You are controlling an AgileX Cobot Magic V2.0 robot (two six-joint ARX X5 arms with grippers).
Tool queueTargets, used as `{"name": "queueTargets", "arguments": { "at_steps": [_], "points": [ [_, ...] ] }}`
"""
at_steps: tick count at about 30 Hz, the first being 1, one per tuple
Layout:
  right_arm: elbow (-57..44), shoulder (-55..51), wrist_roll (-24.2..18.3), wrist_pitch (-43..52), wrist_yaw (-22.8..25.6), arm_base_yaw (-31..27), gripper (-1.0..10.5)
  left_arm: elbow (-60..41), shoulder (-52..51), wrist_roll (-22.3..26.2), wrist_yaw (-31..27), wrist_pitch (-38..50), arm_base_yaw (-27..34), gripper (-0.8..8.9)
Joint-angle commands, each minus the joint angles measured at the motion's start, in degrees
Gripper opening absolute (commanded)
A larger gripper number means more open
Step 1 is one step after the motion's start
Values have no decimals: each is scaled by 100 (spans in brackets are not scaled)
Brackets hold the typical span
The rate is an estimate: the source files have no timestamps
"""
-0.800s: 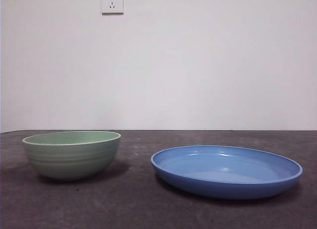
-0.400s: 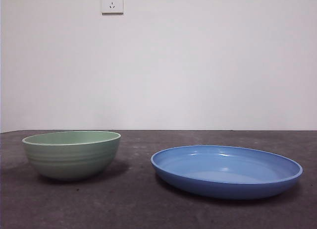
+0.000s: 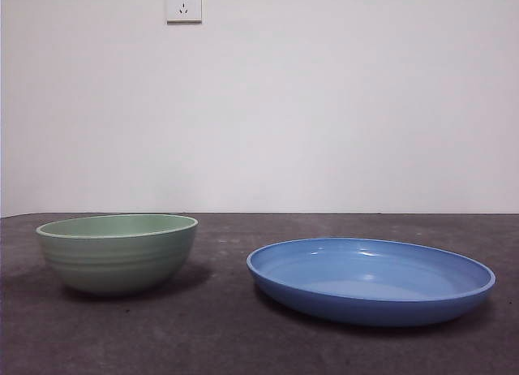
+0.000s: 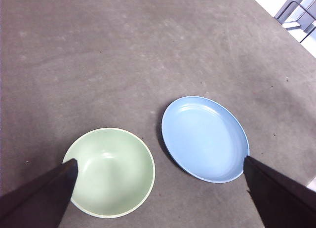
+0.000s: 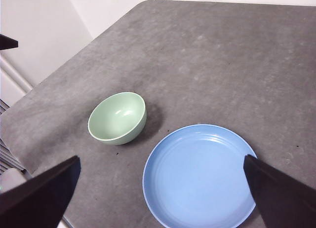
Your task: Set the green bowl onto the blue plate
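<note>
The green bowl stands upright on the dark table at the left, empty, also seen from above. The blue plate lies to its right, apart from it, empty. My left gripper hangs open high above both dishes, holding nothing. My right gripper is also open, high above the plate and bowl, with nothing between its jaws. Neither gripper shows in the front view.
The grey table has an edge near the bowl's side. A white wall with a socket stands behind. A metal frame shows beyond the table's far corner.
</note>
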Motion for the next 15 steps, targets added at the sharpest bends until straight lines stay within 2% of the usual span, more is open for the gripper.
{"name": "queueTargets", "arguments": {
  "at_steps": [1,5,12,15],
  "points": [
    [92,20,-42,35,-9,17,621,129,81,35,11,33,-22,657],
    [92,20,-35,35,-13,17,621,129,247,-2,-203,-48,-9,654],
    [94,20,24,31,-15,17,621,129,1069,-31,-1204,-586,7,653],
    [92,20,24,31,-15,17,621,129,1506,-28,-1340,-590,7,653]
  ]
}}
